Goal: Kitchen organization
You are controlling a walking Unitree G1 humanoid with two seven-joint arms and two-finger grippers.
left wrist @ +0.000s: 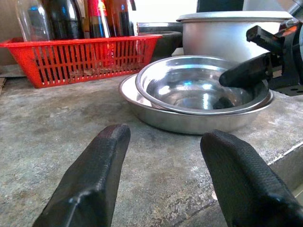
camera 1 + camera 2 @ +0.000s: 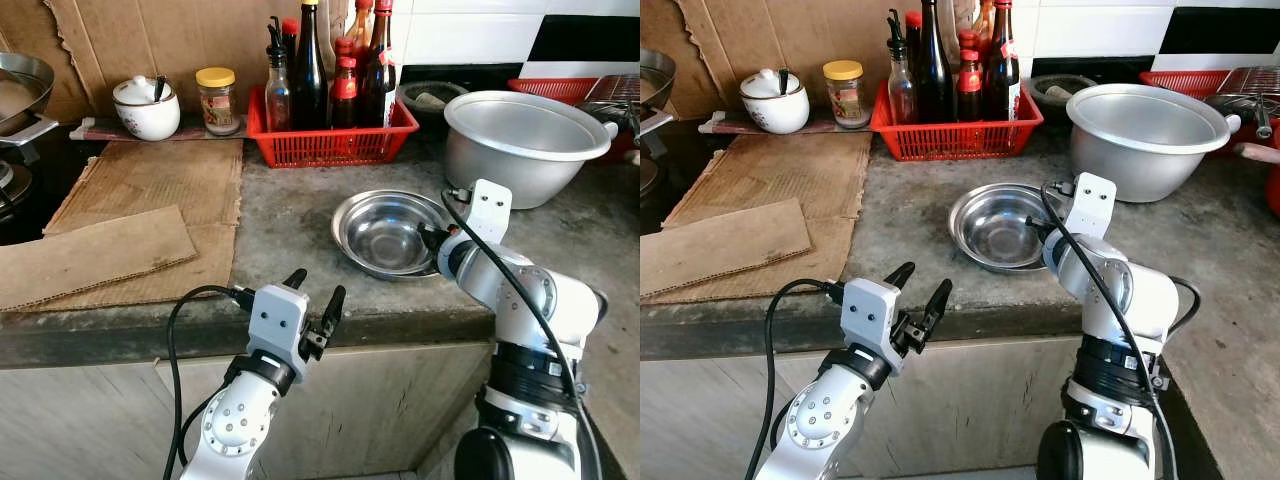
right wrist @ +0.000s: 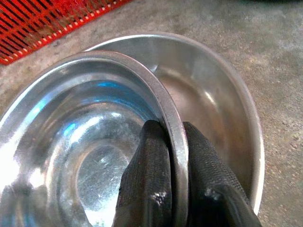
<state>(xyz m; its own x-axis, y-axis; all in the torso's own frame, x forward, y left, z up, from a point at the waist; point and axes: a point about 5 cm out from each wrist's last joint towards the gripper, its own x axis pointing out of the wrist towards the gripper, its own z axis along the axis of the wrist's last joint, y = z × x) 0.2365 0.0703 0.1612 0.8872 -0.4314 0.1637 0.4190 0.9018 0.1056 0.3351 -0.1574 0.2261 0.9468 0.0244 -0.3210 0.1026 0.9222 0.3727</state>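
The right gripper (image 3: 173, 156) pinches the rim of the upper steel bowl (image 3: 90, 142) — nested in a second bowl (image 3: 222, 109) — while the left gripper (image 2: 314, 297) (fingers spread wide) hovers at the counter's (image 2: 290, 220) edge nearby.

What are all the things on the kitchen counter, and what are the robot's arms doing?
Steel bowls: two, silver, nested, middle of the counter.
Big pot: one, silver, back right.
Basket: one, red, at the back, holding bottles.
Bottles: several, dark and clear, upright in the basket.
Jar: one, yellow lid, left of the basket.
Lidded pot: one, white, left of the jar.
Cardboard sheets: brown, flat on the counter's left part.
Counter: grey stone.
Left gripper: open, at the counter's front edge, holding nothing.
Right gripper: shut on the upper bowl's rim.
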